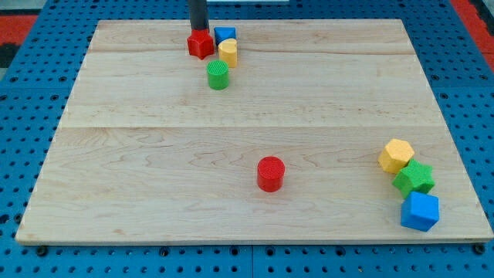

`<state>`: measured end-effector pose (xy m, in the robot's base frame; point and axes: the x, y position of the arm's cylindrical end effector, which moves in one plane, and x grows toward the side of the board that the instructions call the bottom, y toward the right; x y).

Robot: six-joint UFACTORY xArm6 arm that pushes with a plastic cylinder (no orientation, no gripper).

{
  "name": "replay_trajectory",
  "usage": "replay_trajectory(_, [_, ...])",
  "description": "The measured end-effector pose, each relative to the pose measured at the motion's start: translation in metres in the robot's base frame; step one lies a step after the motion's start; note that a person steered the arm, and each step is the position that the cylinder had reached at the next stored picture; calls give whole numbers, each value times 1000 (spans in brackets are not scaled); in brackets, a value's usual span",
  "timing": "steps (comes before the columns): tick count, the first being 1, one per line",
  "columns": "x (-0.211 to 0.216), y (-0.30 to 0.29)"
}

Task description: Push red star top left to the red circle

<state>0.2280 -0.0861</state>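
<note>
My tip (pixel 197 32) stands at the tabletop's (pixel 116 154) upper edge, touching the top side of the red star (pixel 200 45); there is no pincer here, only the rod, so nothing is held. Just right of the star sit a blue block (pixel 225 35) and a yellow block (pixel 228 52), with a green cylinder (pixel 218 75) below them. The red circle (pixel 271 173) lies well apart, lower and to the right. At the far right sit a yellow hexagon (pixel 396 155), a green star (pixel 414 177) and a blue block (pixel 420 210). The push seems just begun; next the star likely needs driving down, skirting the cylinder, to stop up-left of the circle.
</note>
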Motion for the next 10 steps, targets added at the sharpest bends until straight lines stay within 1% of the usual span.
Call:
replay_trajectory(3, [75,0])
replay_trajectory(5, [150,0])
replay_trajectory(7, [238,-1])
replay_trajectory(8, [273,-5])
replay_trajectory(10, [284,2])
